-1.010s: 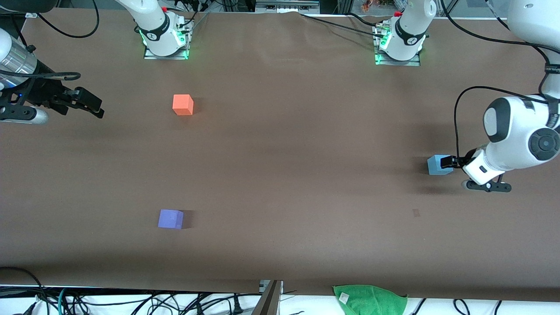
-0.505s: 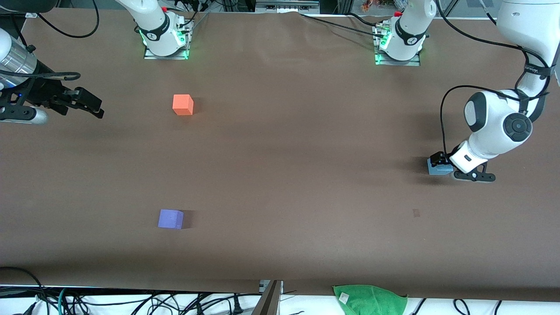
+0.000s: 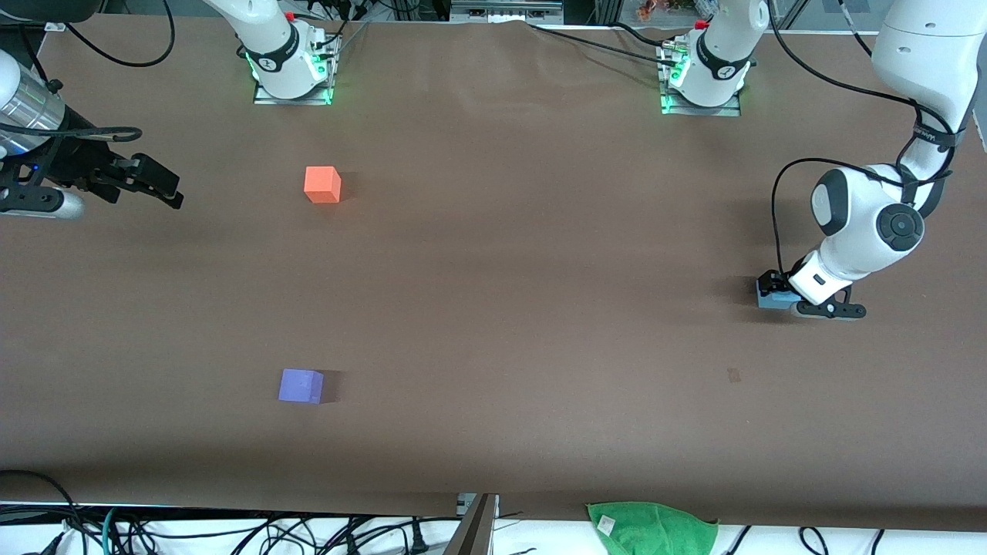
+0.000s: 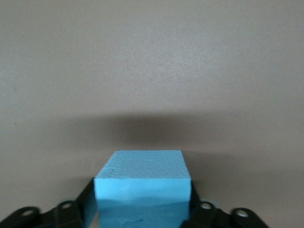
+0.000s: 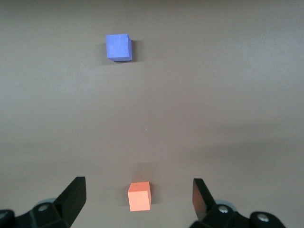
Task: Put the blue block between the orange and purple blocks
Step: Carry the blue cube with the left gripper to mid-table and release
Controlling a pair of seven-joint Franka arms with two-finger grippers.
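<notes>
The blue block (image 3: 769, 301) sits on the brown table near the left arm's end. My left gripper (image 3: 774, 290) is down on it, and only a sliver of blue shows under the hand. In the left wrist view the block (image 4: 142, 190) fills the gap between the fingers (image 4: 83, 202), which are closing on both its sides. The orange block (image 3: 322, 185) and the purple block (image 3: 301, 385) lie toward the right arm's end, with the purple one nearer the front camera. My right gripper (image 3: 166, 189) waits open in the air beside the orange block. Its wrist view shows the orange (image 5: 139, 195) and purple (image 5: 118, 47) blocks.
A green cloth (image 3: 651, 526) lies at the table's near edge. The two arm bases (image 3: 293, 69) (image 3: 702, 77) stand along the top edge of the front view. Bare brown table (image 3: 311, 285) lies between the orange and purple blocks. Cables hang below the near edge.
My left gripper swung from beside the blue block to over it and came down on it. The right arm and the orange and purple blocks have not moved.
</notes>
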